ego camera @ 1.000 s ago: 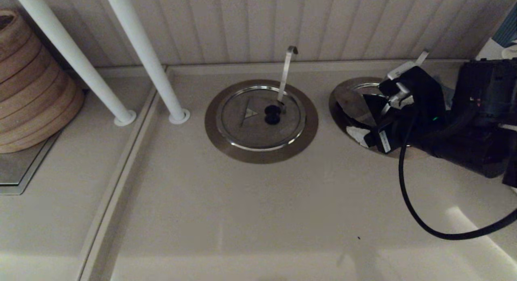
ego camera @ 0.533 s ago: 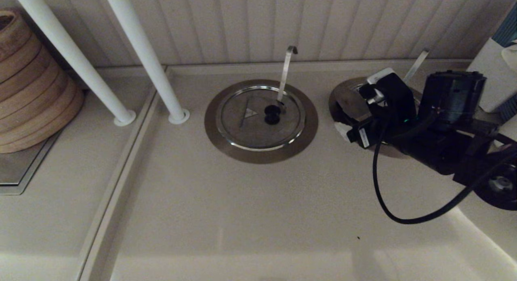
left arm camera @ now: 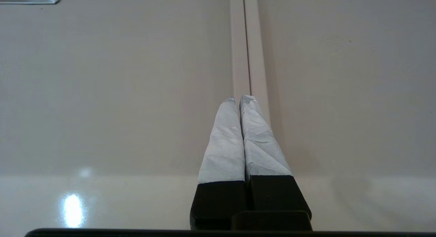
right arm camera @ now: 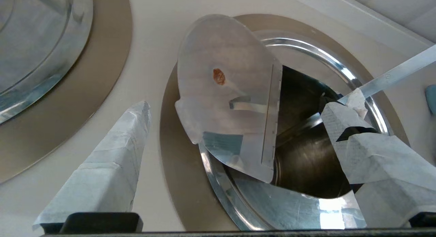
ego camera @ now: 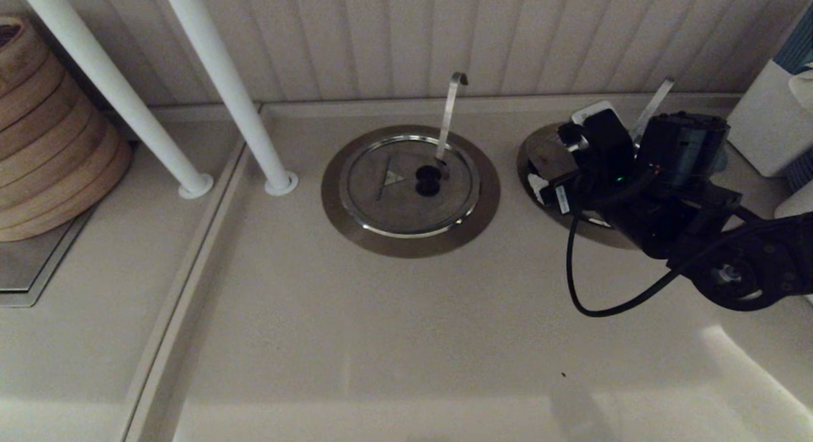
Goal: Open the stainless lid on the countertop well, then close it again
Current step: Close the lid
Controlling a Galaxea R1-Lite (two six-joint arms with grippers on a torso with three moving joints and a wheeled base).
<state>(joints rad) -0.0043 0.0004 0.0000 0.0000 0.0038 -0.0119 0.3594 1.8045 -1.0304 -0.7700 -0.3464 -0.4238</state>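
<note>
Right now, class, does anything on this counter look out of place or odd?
Yes. The hinged flap of the round stainless lid on the right-hand steel-ringed well stands tilted up, exposing the dark interior, with a small brown spot on it. The open right tool flanks it.

the right arm (ego camera: 686, 207) is black and blocky, with a cylindrical housing, a round joint with a bright metal centre, a small green light, and white labels near the wrist. a black cable (ego camera: 610, 302) loops off it. the right gripper (right arm camera: 238, 135) has black finger bases and tapered fingers (right arm camera: 102, 175) wrapped in pale grey-white tape. the left gripper (left arm camera: 241, 98) has the same black bases and creased white-taped fingers (left arm camera: 224, 141).
</note>
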